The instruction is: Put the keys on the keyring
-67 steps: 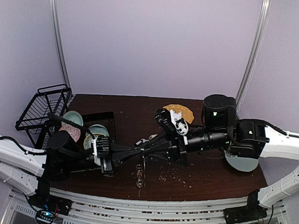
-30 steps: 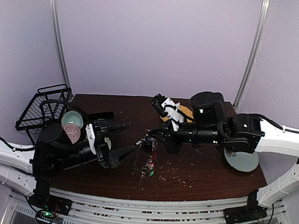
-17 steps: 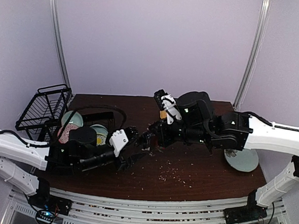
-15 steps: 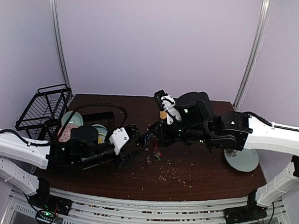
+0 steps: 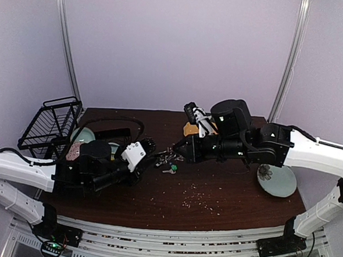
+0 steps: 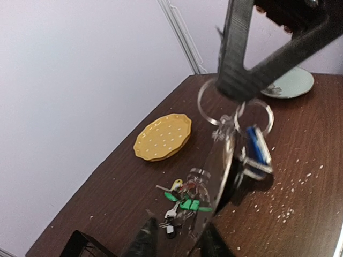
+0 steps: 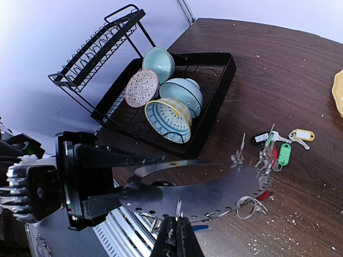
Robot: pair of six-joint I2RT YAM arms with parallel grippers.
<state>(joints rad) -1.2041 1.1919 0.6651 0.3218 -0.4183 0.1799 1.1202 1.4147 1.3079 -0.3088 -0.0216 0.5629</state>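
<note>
Left claw (image 6: 178,241) partly open around keyring (image 7: 214,193); whether clamped, cannot tell. Pinching rim in right claw (image 7: 174,230), fully together. Leaving keys (image 7: 278,152) on counter (image 7: 300,80) beyond: threading pending.

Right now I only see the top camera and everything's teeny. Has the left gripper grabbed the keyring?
Observer: Not quite. The wrist views show the edge of the keyring between the fingers of the left gripper, with a gap on one side.
Operator: And the right one?
Observer: The right gripper is shut, pinching a thin wire loop at the keyring's rim.
Operator: Any keys on it?
Observer: A blue-tagged key hangs at its rim.
</note>
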